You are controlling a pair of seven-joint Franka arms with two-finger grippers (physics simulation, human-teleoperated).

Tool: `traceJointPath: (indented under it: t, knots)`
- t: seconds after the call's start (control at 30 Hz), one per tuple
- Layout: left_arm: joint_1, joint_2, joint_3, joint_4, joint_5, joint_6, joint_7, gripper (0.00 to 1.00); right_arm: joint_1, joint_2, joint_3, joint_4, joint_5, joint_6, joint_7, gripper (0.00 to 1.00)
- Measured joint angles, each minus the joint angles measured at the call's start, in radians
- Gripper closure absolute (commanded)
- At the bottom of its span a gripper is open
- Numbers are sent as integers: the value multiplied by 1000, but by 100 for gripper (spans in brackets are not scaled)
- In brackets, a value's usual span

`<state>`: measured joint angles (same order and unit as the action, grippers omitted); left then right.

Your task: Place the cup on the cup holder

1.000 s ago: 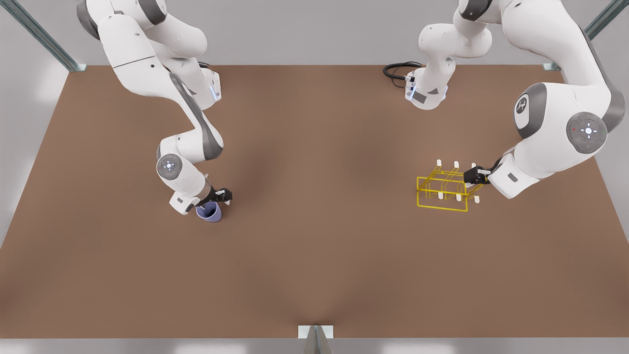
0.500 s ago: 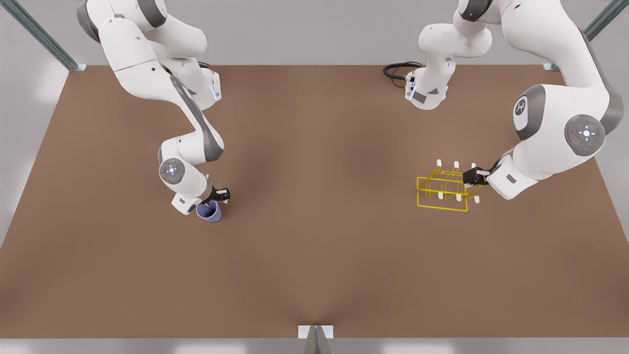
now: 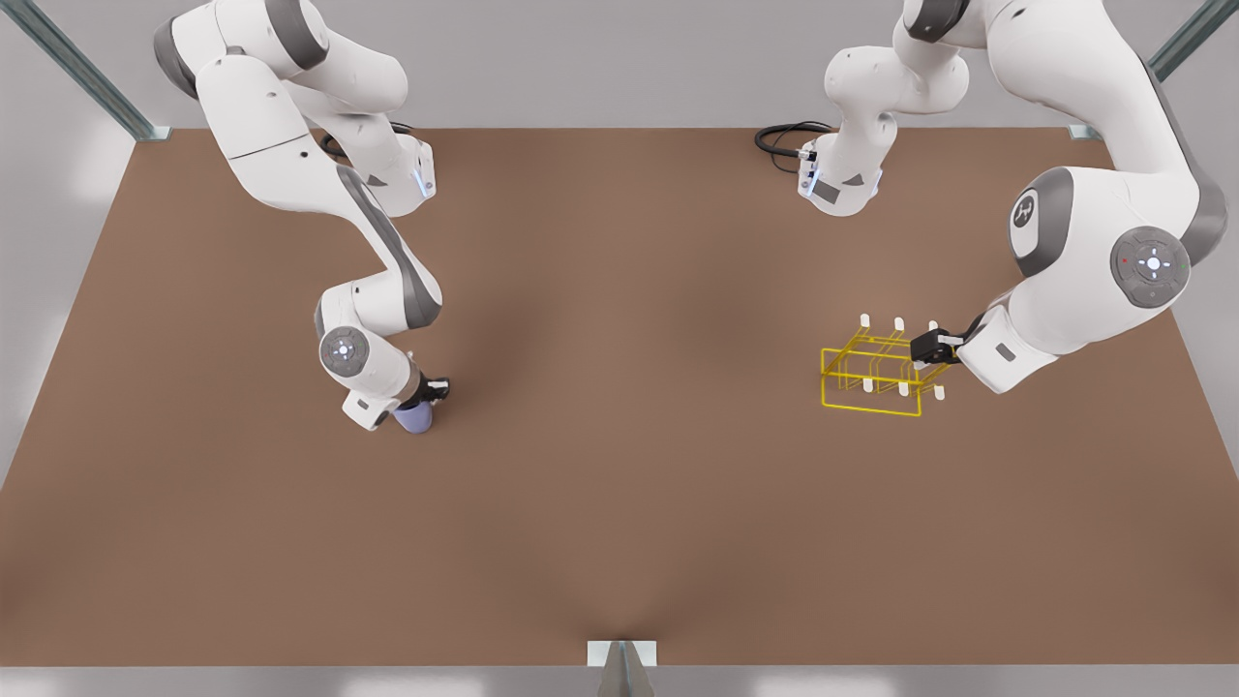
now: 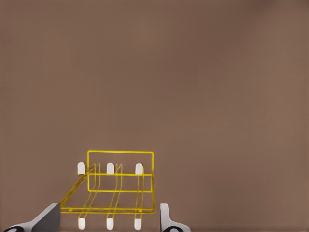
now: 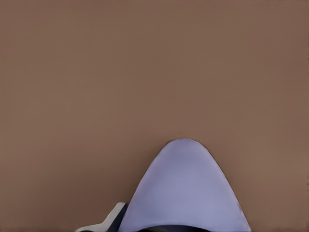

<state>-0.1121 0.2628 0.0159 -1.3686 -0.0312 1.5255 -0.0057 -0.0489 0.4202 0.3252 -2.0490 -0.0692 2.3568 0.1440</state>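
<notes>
The cup (image 3: 414,418) is found right at the fingers (image 5: 112,218) of the right gripper (image 3: 426,395), on the table (image 3: 619,503). The cup holder (image 3: 876,378) is seen between the spread fingers (image 4: 48,218) of the left gripper (image 3: 931,347), well apart from the cup.

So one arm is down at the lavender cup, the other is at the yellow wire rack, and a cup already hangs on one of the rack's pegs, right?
Not quite: the left wrist view shows every peg of the rack bare. One arm, the right gripper, is indeed at the cup; the other, the left gripper, is at the rack, jaws open.
</notes>
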Motion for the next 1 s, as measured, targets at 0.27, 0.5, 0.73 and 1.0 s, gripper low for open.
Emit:
traceJointPath:
  t: [0.27, 0.5, 0.73, 1.0]
  knots:
    - [0, 1, 1, 0, 0, 0, 0, 0, -18, -3, 6, 91, 25, -82, -8, 79]
    - [0, 1, 1, 0, 0, 0, 1, 0, -1, 8, 32, 323, 291, -299, -16, 79]
    - [0, 2, 1, 0, 0, 0, 1, 0, 224, 502, 32, 963, 719, -635, -28, 79]
    - [0, 8, 0, 0, 0, 0, 1, 0, 390, 887, 29, 1227, 1221, -819, -144, 79]
